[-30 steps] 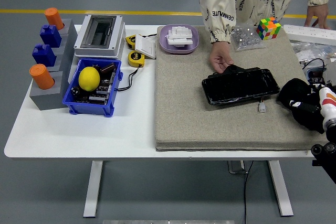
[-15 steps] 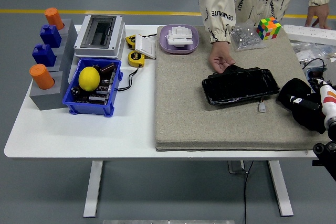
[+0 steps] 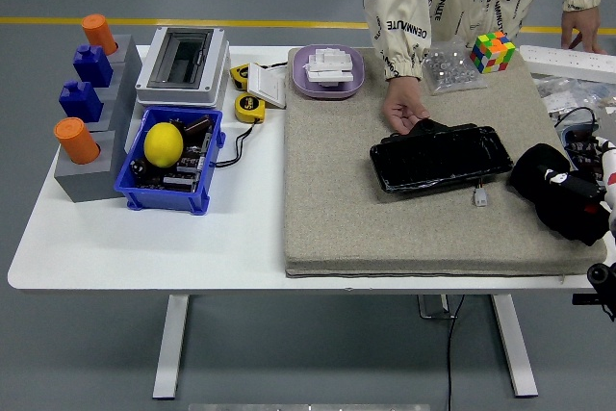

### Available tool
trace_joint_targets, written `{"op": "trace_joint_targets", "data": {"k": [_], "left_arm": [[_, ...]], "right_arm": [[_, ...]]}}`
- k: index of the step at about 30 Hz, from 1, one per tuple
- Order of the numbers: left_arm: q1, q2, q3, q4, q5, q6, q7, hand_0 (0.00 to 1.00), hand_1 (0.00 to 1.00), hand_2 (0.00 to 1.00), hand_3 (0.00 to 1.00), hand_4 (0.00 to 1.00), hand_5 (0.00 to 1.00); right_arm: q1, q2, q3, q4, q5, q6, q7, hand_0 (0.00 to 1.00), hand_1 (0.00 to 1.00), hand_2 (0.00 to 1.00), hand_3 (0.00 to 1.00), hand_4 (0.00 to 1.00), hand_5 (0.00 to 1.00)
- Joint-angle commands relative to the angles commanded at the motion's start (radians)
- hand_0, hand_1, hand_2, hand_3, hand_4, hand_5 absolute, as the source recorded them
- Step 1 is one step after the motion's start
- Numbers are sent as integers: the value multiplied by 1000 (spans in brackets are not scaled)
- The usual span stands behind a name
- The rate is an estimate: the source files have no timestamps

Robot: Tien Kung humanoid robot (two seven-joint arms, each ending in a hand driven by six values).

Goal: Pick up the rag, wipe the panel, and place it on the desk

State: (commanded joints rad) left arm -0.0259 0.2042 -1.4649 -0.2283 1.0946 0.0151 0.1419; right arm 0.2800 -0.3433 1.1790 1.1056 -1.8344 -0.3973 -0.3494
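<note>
At left we see a blue bin (image 3: 168, 180) holding a lemon (image 3: 164, 143); mid-mat (image 3: 385, 228), a person's hand (image 3: 404, 108) touches the black panel (image 3: 441, 157); at the right edge, our right hand (image 3: 589, 207) is above the black rag (image 3: 551, 183), fingers unclear.

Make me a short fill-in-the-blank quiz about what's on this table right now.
1. The yellow lemon lies in the ____ bin.
2. A person's hand touches the far left corner of the black ____, which lies on the mat.
3. The colourful cube sits at the mat's far ____ corner.

Missing words: blue; panel; right
</note>
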Motion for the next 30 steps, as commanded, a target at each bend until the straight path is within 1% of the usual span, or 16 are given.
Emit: {"op": "trace_joint_targets", "data": {"k": [4, 8, 9, 12, 14, 15, 20, 21, 26, 27, 30], "left_arm": [[-1, 0, 3, -1, 0, 0, 0, 608, 641, 655, 562, 628, 442], [2, -2, 9, 0, -3, 0, 0, 608, 641, 655, 562, 628, 442], [2, -2, 9, 0, -3, 0, 0, 608, 641, 655, 561, 628, 441], [0, -3, 8, 0, -2, 0, 0, 608, 641, 655, 561, 628, 441], [-1, -3, 6, 0, 0, 0, 0, 608, 641, 655, 561, 628, 441], [-1, -3, 5, -1, 1, 0, 0, 609, 641, 655, 562, 629, 442], [-1, -6, 1, 0, 1, 0, 0, 609, 641, 655, 562, 629, 442], [-2, -6, 1, -1, 1, 0, 0, 609, 642, 655, 561, 628, 441], [-3, -7, -3, 0, 3, 1, 0, 609, 642, 655, 561, 628, 441], [-4, -7, -4, -1, 4, 0, 0, 609, 641, 655, 561, 628, 441], [-5, -7, -6, -1, 4, 0, 0, 609, 641, 655, 561, 628, 441]], "right_arm": [[-21, 5, 14, 39, 8, -14, -2, 910, 849, 920, 940, 998, 631], [-52, 21, 26, 84, 18, -36, 7, 910, 849, 920, 940, 998, 631], [-58, 25, 30, 90, 26, -41, 17, 913, 849, 920, 938, 998, 673], [-70, 34, 42, 93, 51, -54, 54, 913, 849, 920, 938, 998, 673], [-77, 37, 49, 92, 96, -63, 85, 913, 849, 920, 938, 998, 673], [-81, 39, 53, 93, 132, -69, 103, 943, 855, 922, 942, 998, 838], [-95, 41, 76, 106, 254, -93, 170, 943, 855, 922, 942, 998, 838], [-97, 40, 80, 110, 274, -97, 183, 975, 894, 931, 948, 998, 877], [-100, 35, 97, 116, 377, -125, 261, 975, 894, 931, 948, 998, 877], [-100, 34, 101, 116, 392, -129, 275, 998, 940, 943, 956, 998, 911], [-100, 34, 107, 118, 436, -135, 307, 998, 940, 943, 956, 998, 911]]}}
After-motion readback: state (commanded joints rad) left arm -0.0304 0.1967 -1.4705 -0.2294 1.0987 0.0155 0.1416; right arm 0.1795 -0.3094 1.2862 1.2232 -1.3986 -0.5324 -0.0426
